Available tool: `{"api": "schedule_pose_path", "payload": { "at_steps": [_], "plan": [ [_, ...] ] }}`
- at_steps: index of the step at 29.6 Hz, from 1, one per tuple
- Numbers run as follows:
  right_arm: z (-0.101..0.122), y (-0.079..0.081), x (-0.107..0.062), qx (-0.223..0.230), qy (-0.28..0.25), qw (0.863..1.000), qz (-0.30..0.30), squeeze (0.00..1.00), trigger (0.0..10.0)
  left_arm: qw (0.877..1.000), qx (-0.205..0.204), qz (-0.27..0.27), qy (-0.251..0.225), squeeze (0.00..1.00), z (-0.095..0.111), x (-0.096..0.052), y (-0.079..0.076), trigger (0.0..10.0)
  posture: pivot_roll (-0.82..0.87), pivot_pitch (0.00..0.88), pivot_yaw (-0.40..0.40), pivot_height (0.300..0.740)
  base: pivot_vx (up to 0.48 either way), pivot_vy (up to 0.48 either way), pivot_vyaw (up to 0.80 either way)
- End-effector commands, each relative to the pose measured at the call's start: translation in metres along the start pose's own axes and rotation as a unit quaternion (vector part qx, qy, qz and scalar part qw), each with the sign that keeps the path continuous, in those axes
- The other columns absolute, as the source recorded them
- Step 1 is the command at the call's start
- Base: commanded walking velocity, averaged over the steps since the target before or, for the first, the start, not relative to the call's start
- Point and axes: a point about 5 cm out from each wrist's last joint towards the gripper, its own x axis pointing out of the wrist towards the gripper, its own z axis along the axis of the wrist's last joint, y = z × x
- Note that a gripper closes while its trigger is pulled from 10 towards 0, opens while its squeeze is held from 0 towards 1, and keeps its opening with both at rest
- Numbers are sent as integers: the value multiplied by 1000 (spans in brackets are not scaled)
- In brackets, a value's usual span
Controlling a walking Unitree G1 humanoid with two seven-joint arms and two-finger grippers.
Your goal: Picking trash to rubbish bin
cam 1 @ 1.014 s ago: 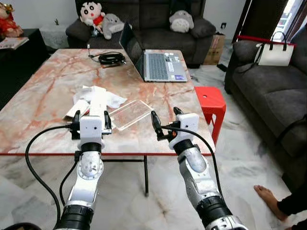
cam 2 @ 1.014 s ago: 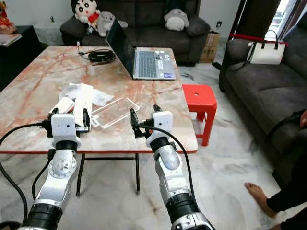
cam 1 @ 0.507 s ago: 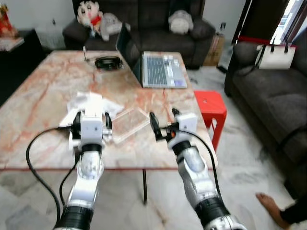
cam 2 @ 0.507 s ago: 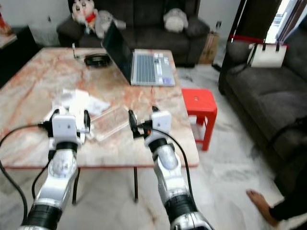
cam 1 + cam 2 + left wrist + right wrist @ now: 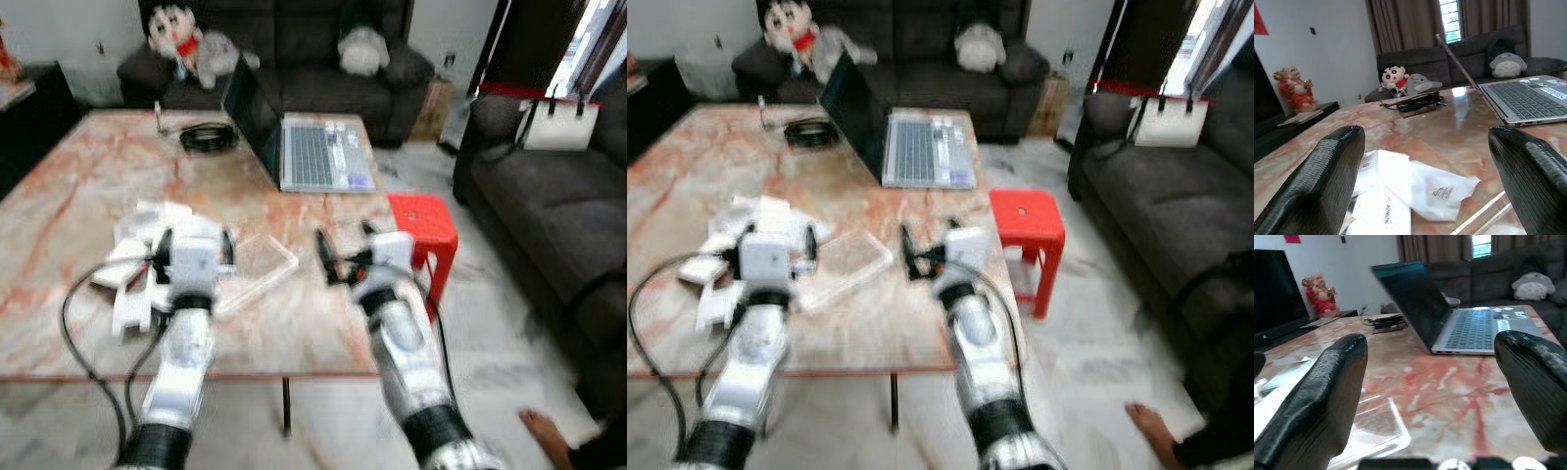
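White paper and plastic wrappers (image 5: 147, 220) lie scattered on the left part of the marble table (image 5: 88, 186), with more pieces (image 5: 127, 308) close to its front edge. A clear plastic tray (image 5: 257, 266) rests flat beside them, between my two arms. My left gripper (image 5: 194, 247) hovers open just over the wrappers, and the left wrist view looks across a crumpled white wrapper (image 5: 1435, 188). My right gripper (image 5: 343, 257) is open above the table, right of the clear tray (image 5: 1369, 428). Nothing is held in either one.
An open laptop (image 5: 294, 147) stands at the table's far right, with a coiled black cable (image 5: 206, 137) behind the trash. A red stool (image 5: 423, 223) is beside the table's right edge. Dark sofas (image 5: 549, 206) line the back and right; a person's foot (image 5: 549, 431) is on the floor.
The camera has moved forward and tilted, so the table sits nearer and the picture is blurred. Both grippers now reach further over the table, still open and empty.
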Motion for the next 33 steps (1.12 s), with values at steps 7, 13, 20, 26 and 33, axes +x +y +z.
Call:
{"api": "schedule_pose_path", "payload": {
  "at_steps": [7,13,20,26,33],
  "plan": [
    [2,-9,0,-7,2,1000,-10,0,10000,999,8,-50,7,0,1,3,-13,10000,7,19,-19,740,0,0,0],
    [1,-8,0,-6,3,1000,-10,0,10000,997,20,-68,12,0,-1,8,-8,10000,11,22,-15,740,0,0,0],
    [1,-8,0,-5,4,1000,-10,0,10000,989,66,-129,39,0,-4,19,-7,10000,10,24,-13,740,0,0,0],
    [0,-7,0,-3,5,1000,-10,0,10000,989,70,-123,51,0,-7,22,-2,10000,12,23,-9,740,0,0,0],
    [-1,-7,-1,-4,8,1000,-9,0,10000,988,69,-126,63,0,-10,19,-6,10000,12,23,-9,740,0,0,0]
  ]
}}
